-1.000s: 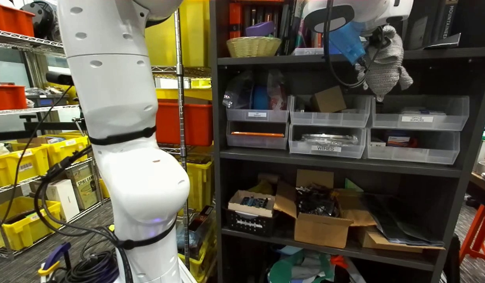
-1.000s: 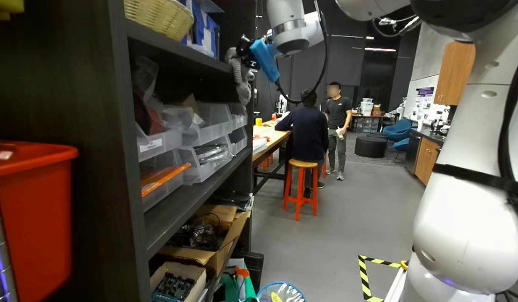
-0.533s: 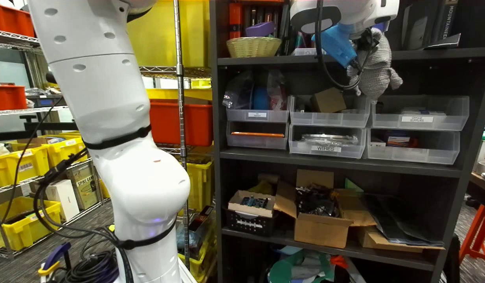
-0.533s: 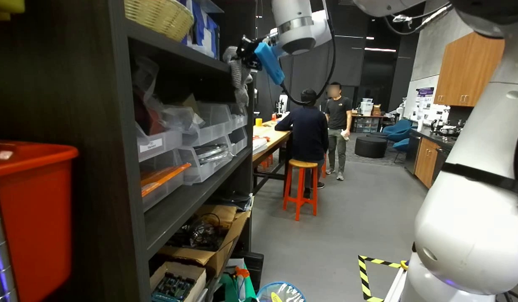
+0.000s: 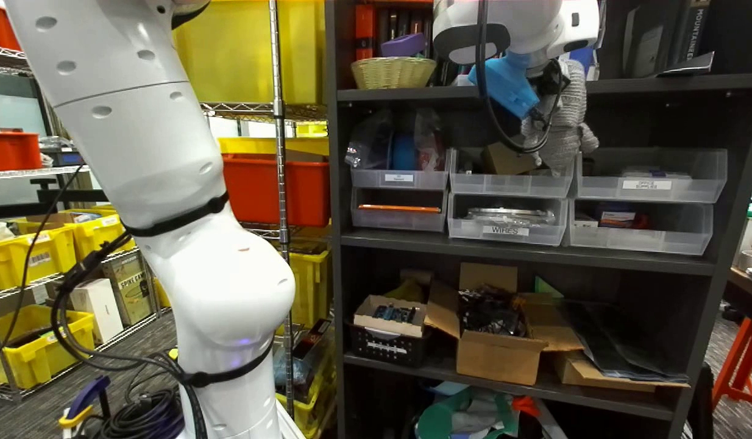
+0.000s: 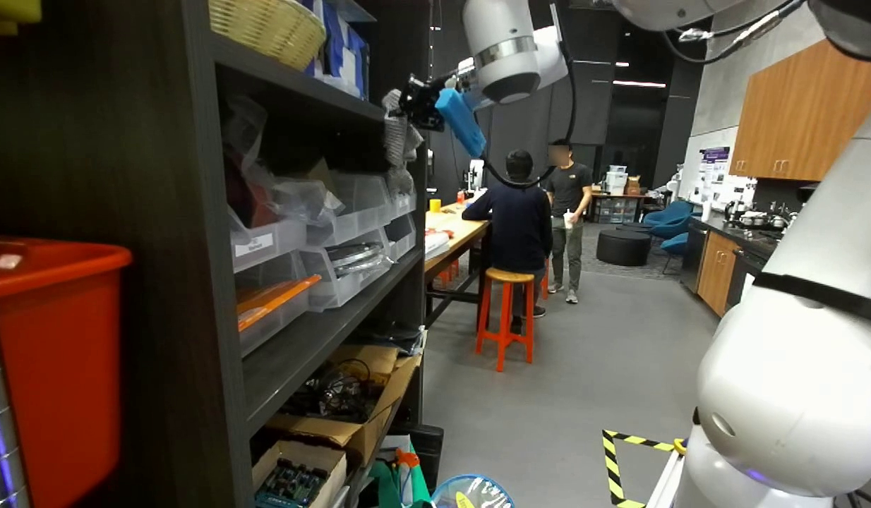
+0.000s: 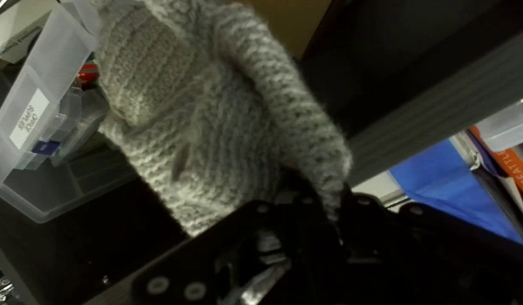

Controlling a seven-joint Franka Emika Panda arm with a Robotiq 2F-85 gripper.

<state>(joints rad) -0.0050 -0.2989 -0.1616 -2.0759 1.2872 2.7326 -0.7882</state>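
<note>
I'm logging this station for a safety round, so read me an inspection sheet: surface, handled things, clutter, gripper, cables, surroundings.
Surface: dark shelf unit carrying clear bins in two tiers.
Handled things: grey knitted toy, hanging before the shelf unit; contact with the bins cannot be told.
Clutter: open cardboard box filled with tangled black items.
Gripper: closed on part of the toy.
Cables: black cable looping below the blue wrist piece; coiled cables beside the white arm.
Surroundings: one person at a wooden table, another person standing nearby; striped floor tape.
</note>
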